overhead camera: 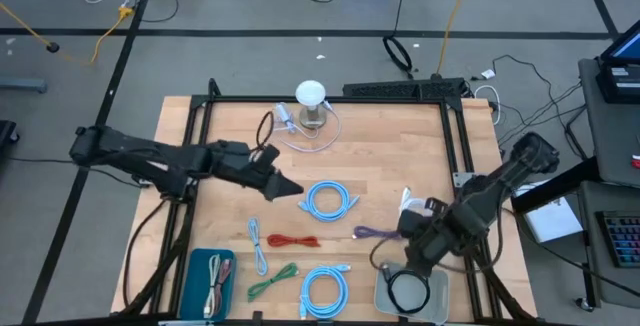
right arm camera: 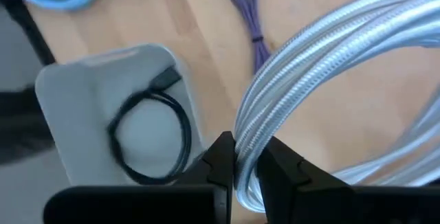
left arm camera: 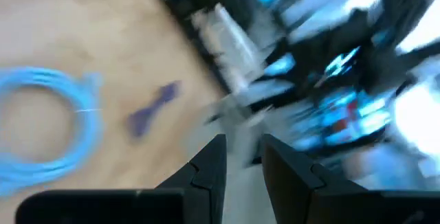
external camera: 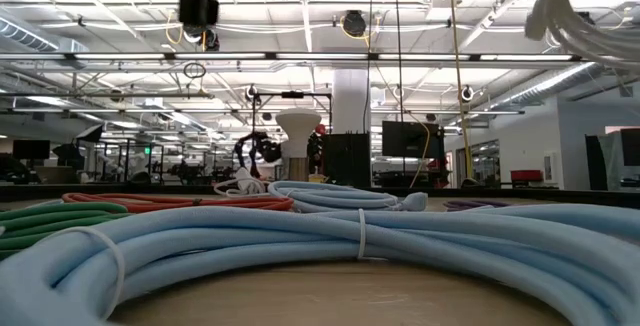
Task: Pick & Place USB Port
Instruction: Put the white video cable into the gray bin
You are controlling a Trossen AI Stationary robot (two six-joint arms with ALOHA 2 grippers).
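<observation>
Wooden table (overhead camera: 380, 166): a white braided cable (right arm camera: 323, 66) is clamped by the right gripper (right arm camera: 246, 161) beside the grey tray (right arm camera: 75, 86); left gripper (left arm camera: 242, 157) is kept narrowly parted, nothing held.

Bright, even overhead light — left wrist view heavily motion-blurred.

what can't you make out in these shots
- Left wrist view: everything past the left gripper is motion-blurred; only a blue coil and a purple smear read.
- Low view: blue cable fills the foreground and hides both trays.
- High view: white cable in the right gripper is too small.
</observation>
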